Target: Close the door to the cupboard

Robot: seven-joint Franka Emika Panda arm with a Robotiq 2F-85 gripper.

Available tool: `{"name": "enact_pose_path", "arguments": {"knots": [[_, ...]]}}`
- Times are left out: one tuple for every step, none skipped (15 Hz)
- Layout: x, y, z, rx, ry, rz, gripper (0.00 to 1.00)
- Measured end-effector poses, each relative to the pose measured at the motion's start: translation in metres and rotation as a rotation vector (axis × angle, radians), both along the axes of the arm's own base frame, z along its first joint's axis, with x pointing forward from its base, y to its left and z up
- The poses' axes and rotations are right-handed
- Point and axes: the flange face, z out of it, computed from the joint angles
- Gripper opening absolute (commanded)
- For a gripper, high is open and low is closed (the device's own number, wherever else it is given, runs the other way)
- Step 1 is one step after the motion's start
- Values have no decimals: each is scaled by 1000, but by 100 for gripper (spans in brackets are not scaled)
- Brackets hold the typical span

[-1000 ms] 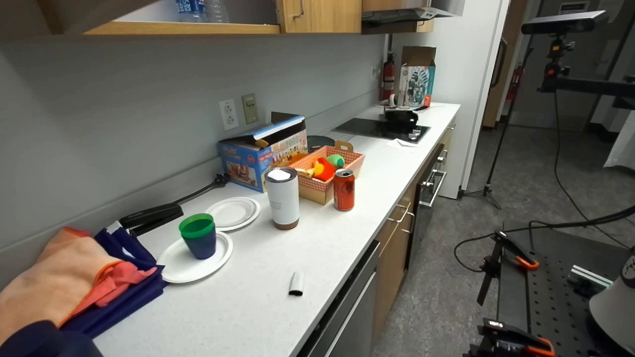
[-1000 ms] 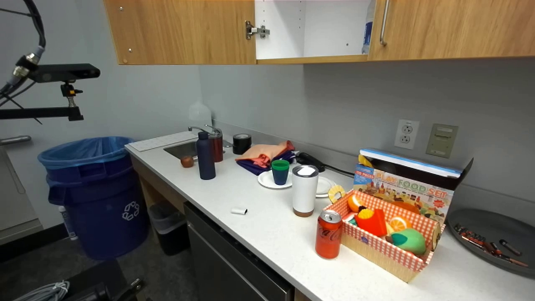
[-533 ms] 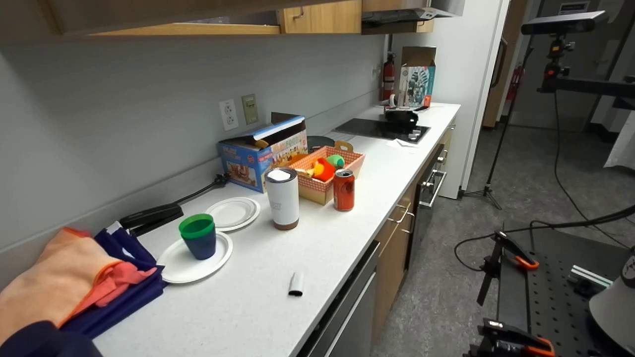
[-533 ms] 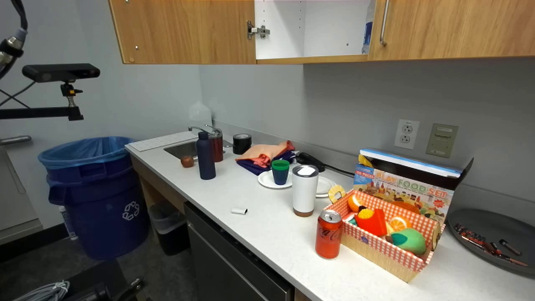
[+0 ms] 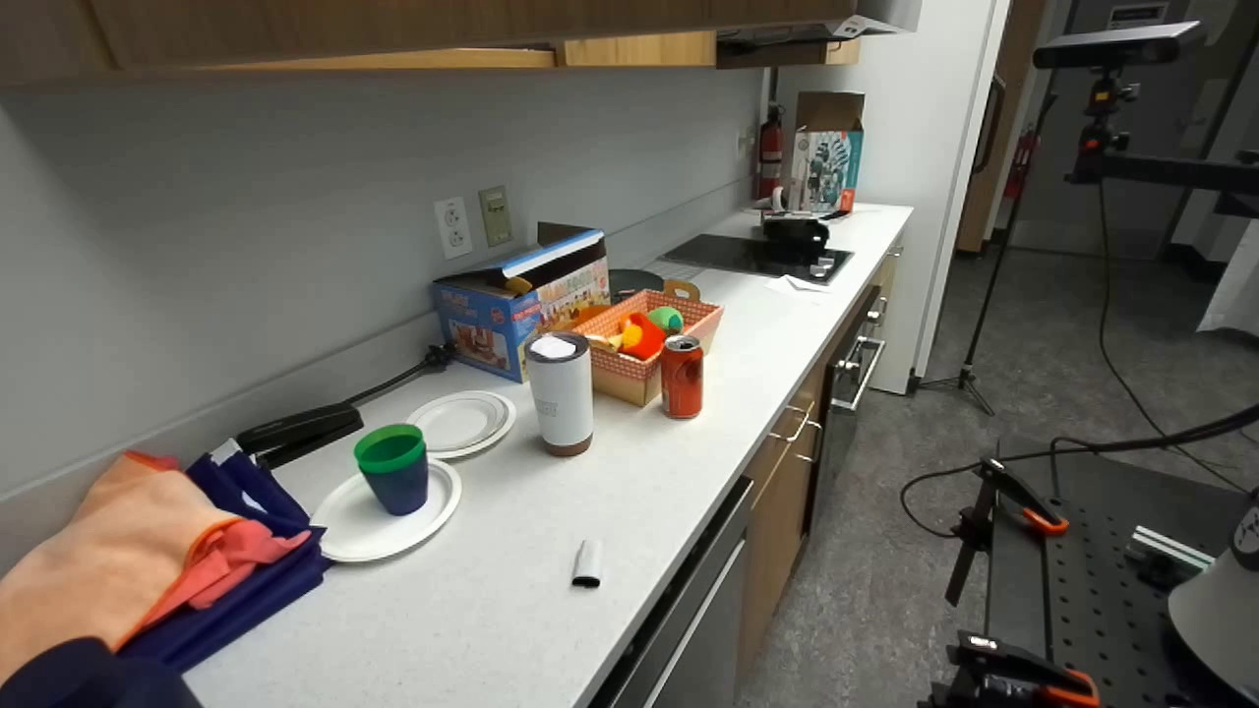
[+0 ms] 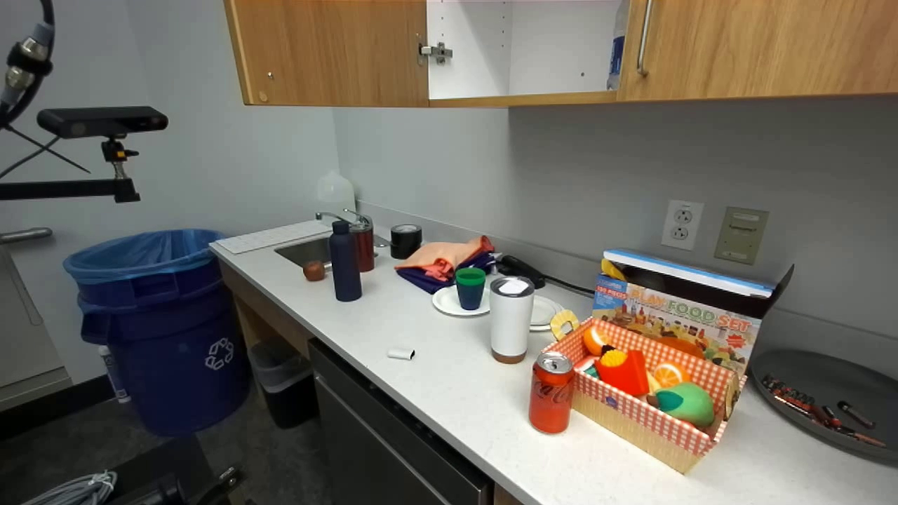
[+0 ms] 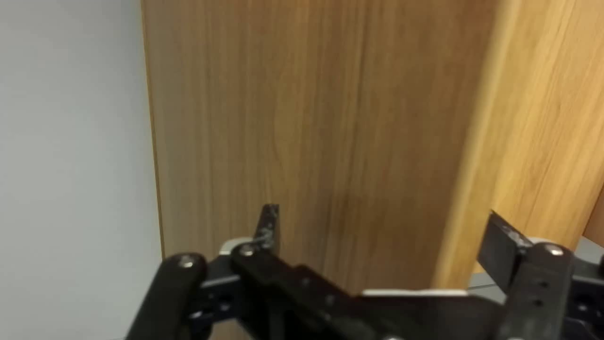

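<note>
The door (image 6: 330, 52) is a light-brown wood panel standing partly open from its hinge at the cupboard's left side; its inner face shows. In an exterior view its shaded outer face (image 5: 472, 28) hangs across the top. The overhead cupboard (image 6: 523, 102) shows its pale interior and bottom edge. In the wrist view my gripper (image 7: 381, 210) is open, its fingers (image 7: 502, 248) wide apart, in front of a brown wood panel (image 7: 302, 132) that looks like the door. A blurred pale edge stands near the right finger. I cannot tell whether they touch. The door's handle is not visible. The exterior views do not show the gripper.
A closed neighbouring cupboard front with a bar handle (image 6: 642, 42) is right of the opening. A bottle (image 6: 617, 56) stands inside the cupboard. Below, the counter (image 6: 449, 379) holds a white tumbler (image 6: 511, 319), a can (image 6: 551, 393) and a food basket (image 6: 652, 428).
The door has swung partway toward the cupboard: its free edge moved right in both exterior views and now hides the bottles in one of them. The arm's cable at the left has shifted.
</note>
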Motion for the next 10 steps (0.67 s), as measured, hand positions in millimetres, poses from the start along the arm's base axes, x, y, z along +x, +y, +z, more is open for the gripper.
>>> {"name": "enact_pose_path", "arguments": {"knots": [[1,0,0,0,0,-2,100],[1,0,0,0,0,-2,100],[1,-1,0,0,0,-3,100],[1,-1,0,0,0,-4,100],[1,-1,0,0,0,-4,100],[1,-1,0,0,0,-4,100],[1,0,0,0,1,-3,100],[3,0,-2,-2,4,-5,100],[7,-1,-4,-15,3,-15,100],[15,-3,-8,-38,0,-35,100]]}}
